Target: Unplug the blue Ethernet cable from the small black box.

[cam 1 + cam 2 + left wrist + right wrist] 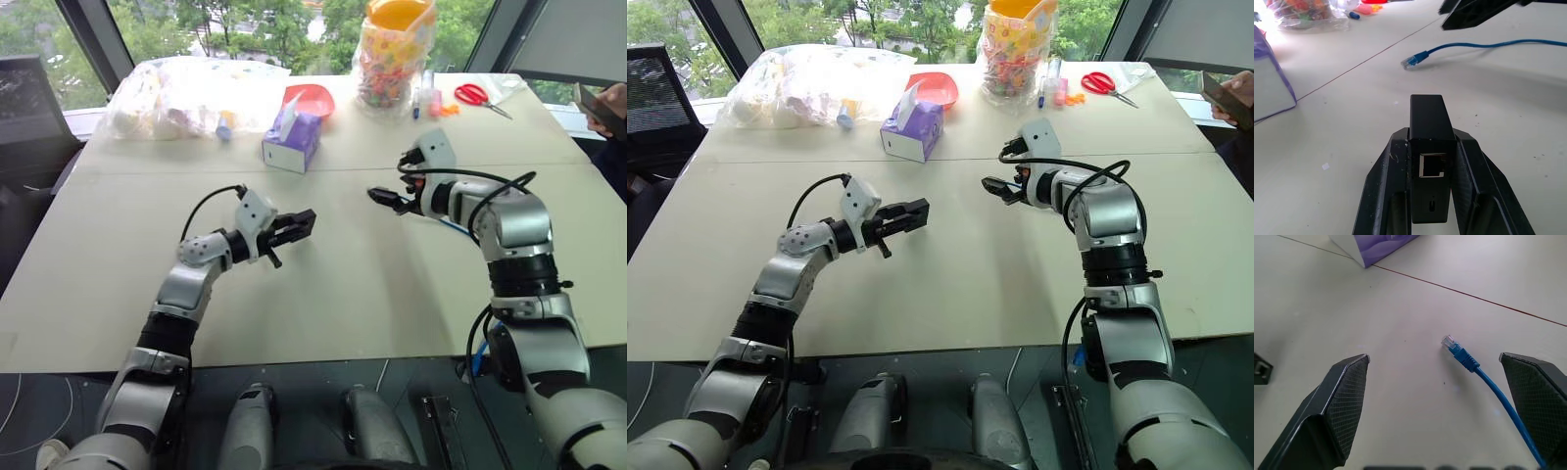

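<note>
Two hands reach in over the worktop (323, 284), pointing toward each other. The left hand (1431, 161), roughly level, is clamped on the small black box (1431, 132), its empty port facing back toward the wrist. The right hand (1449, 396), tilted down, has its fingers spread wide above the blue Ethernet cable (1488, 382), which lies on the worktop with its clear plug pointing toward the box, unplugged.

Head stereo pair: high, looking forward and down over beige table (343, 284), whole tabletop and both arms in frame, far windows at top. Left wrist camera: low, close, looking along fingers clamping small black box (1431, 147) toward blue Ethernet cable (1459, 49). Right wrist camera: close, angled down at cable plug. Both wrist views share cable plug, purple tissue box (1382, 246).
</note>
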Motion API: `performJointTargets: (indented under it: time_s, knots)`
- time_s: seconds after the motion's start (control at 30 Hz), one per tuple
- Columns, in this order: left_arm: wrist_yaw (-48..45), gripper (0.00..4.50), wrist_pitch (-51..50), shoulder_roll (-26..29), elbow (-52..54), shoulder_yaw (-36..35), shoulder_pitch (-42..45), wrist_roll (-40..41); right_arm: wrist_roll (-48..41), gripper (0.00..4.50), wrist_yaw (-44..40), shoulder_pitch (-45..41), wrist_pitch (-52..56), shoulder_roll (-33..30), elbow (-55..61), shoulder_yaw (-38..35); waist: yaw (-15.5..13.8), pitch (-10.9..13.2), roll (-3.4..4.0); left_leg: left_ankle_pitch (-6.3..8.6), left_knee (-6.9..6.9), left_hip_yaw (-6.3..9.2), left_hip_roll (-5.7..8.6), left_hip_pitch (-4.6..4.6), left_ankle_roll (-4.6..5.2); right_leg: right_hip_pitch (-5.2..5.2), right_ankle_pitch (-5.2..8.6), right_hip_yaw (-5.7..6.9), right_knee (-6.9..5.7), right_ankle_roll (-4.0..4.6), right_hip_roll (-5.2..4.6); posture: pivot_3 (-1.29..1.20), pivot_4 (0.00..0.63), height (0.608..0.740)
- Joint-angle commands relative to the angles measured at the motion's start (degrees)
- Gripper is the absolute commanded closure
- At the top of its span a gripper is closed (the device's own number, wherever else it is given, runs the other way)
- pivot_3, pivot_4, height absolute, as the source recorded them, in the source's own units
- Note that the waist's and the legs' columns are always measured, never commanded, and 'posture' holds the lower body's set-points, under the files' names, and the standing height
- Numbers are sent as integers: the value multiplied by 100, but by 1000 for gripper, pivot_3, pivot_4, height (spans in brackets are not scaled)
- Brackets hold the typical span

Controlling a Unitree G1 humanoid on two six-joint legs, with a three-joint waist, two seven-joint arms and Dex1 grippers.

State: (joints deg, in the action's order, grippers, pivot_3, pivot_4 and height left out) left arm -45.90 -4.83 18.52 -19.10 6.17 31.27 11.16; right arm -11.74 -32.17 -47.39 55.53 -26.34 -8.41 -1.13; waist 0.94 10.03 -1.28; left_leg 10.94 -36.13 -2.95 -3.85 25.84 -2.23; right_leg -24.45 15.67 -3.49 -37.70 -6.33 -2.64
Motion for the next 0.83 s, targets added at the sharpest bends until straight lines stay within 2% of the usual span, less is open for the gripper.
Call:
performJointTargets:
  time_s: [0.03, 0.1, 0.13, 0.3, 0.37, 0.63, 0.83]
  knots:
    - [47, 4013, 303, -58, -174, -101, 40, -37, -197, 82, 91, 90, 303, -103, 697, -212, -12, -1, 0, 0, -1, 0, 0, -1, 0, 1, 0, 0, 0, 0, 0, 0, 150, 735]
    - [15, 3002, 370, -36, -287, -131, -41, -35, -279, 0, 111, 213, 469, -141, 955, -268, -13, -1, 0, 0, -2, 0, 0, -1, 0, 1, 0, 0, 0, 0, -1, 0, 150, 735]
    - [20, 2775, 400, -15, -331, -144, -76, -49, -312, 0, 123, 268, 538, -160, 1058, -292, -13, -1, 0, 0, -2, 0, 0, -1, 0, 2, 0, 0, 0, 0, -1, 0, 150, 735]
    - [-30, 549, 368, 85, -273, -212, -213, 19, -429, 0, 205, 465, 731, -251, 1370, -340, -12, -1, 0, 0, -1, 0, 0, 0, 0, 2, 0, 0, 0, 1, -1, 0, 150, 735]
    - [-73, 47, 296, 136, -146, -247, -281, 81, -481, 0, 194, 517, 786, -285, 1470, -340, -11, -1, 0, 0, -1, 0, 0, -1, 0, 2, 0, 0, 0, 1, -1, 0, 150, 735]
    - [-485, 47, -945, 863, 1400, -677, -986, 807, -1050, 0, -434, 994, 1027, -883, 2326, -222, 5, -1, 0, 0, 5, 2, -2, -3, 0, 1, 2, 0, 1, 1, -2, 0, 150, 735]
    - [-547, 47, -1773, 1333, 2267, -939, -1179, 1223, -1458, 0, -955, 1281, 936, -1317, 2809, -183, -2, -1, -1, 0, -3, 2, -2, -5, 0, 5, 14, 0, 2, 25, -3, 0, 150, 735]
